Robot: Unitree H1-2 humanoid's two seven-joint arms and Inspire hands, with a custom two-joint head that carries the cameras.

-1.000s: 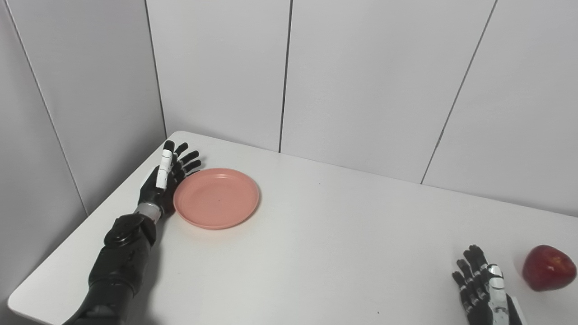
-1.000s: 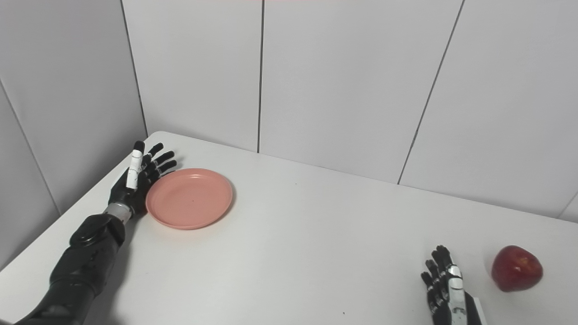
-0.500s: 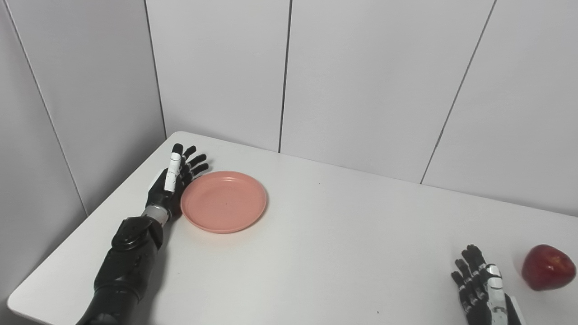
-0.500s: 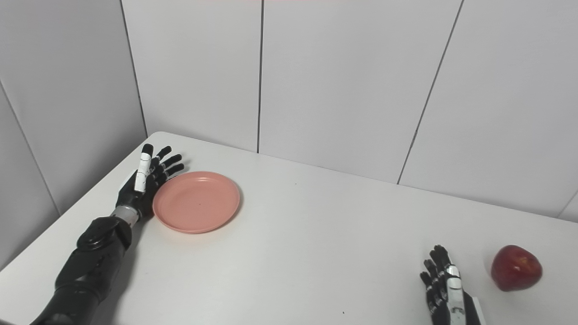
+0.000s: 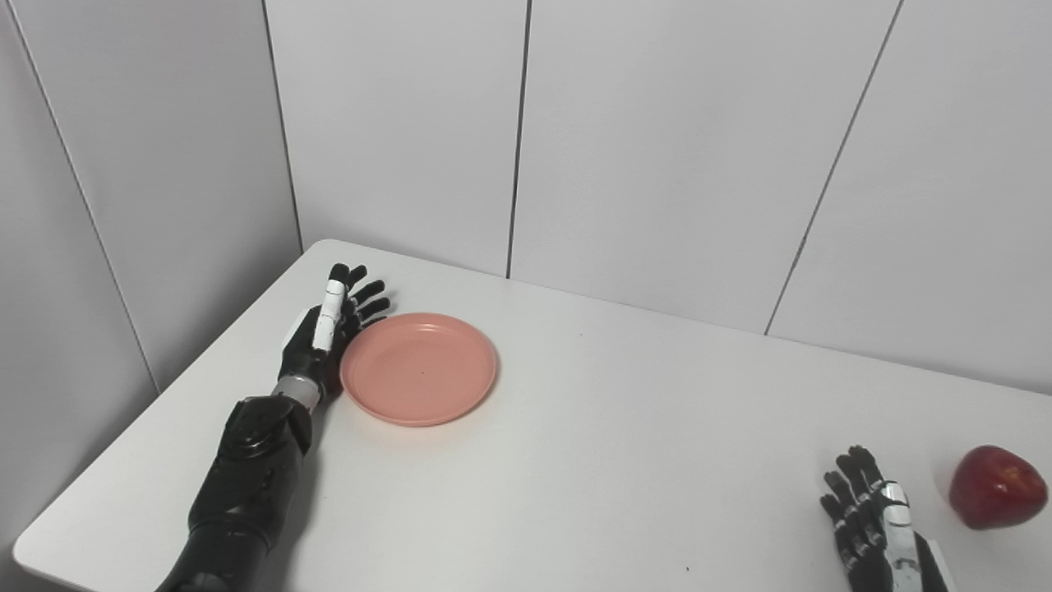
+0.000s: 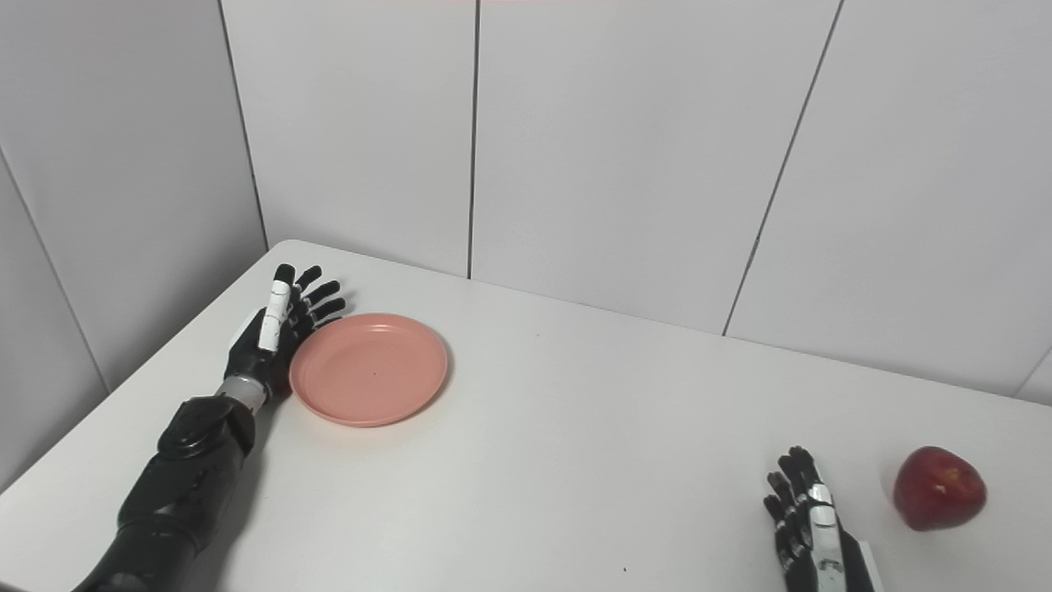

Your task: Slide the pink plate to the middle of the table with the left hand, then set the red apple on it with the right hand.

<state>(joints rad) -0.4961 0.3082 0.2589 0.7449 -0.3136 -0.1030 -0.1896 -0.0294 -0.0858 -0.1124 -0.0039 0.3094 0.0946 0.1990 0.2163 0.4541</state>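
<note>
Risk assessment, left eye view: the black robotic left hand (image 5: 322,333) stands edge-on at the left rim of the round, shallow pink plastic plate (image 5: 418,367), fingers spread and straight, holding nothing; contact appears to be along the rim only. The plate lies flat on the white table (image 5: 575,460), in its far left part and well short of the middle. Judged hazards: a push applied off the plate's centre line could make it spin or slip past the fingers rather than travel straight; fingertips riding up over the low rim could tip it. Being round, the plate has no long axis and no heading; it sits with its hollow upward. The glossy, rounded red apple (image 5: 998,486) rests near the right edge of the table, so a clumsy later reach could roll it off. Right eye view: the same arrangement is confirmed. The black and white right hand (image 6: 804,520) lies low at the near edge, fingers apart and empty, near the apple but not touching it. The apple shows a dimple on its upper side, suggesting it sits roughly upright; the stem itself cannot be made out.
</note>
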